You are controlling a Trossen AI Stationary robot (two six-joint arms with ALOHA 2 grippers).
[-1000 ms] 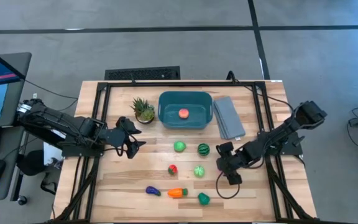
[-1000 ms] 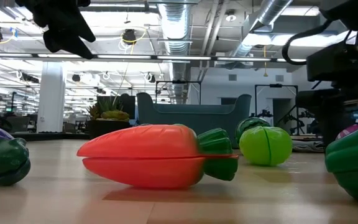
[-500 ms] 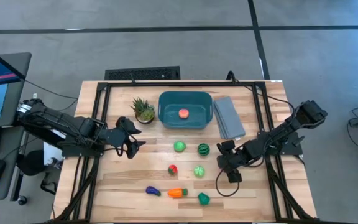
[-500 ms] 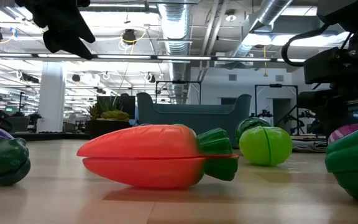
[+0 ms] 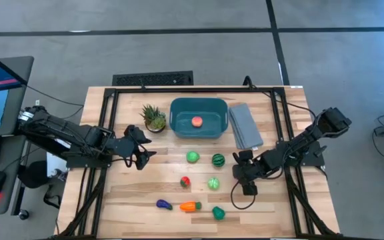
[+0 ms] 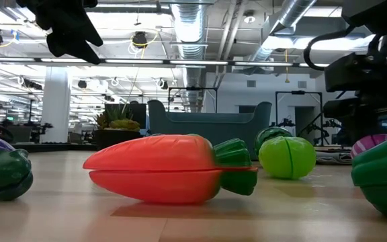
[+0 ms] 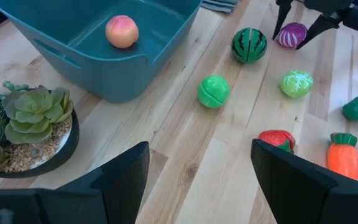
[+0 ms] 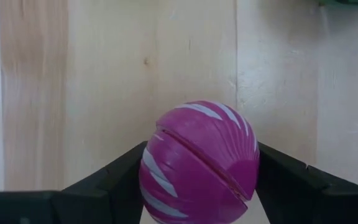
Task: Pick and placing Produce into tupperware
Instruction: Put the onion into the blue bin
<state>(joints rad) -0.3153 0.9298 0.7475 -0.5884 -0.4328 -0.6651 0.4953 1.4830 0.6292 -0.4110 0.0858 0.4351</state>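
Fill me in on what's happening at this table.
The robot is packing toy produce into the teal tub, which holds only a peach so far. The right gripper is down at the table, its fingers on either side of a magenta striped ball. The left gripper hangs open near the potted plant. Watermelon, carrot and others lie on the wood.

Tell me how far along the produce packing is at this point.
Done: only the peach lies in the teal tub. In hand: the right end effector has its fingers against both sides of the magenta striped piece, which looks to be still on the table. Left: seven toys on the wood, including the carrot and watermelon. The left end effector waits, open.
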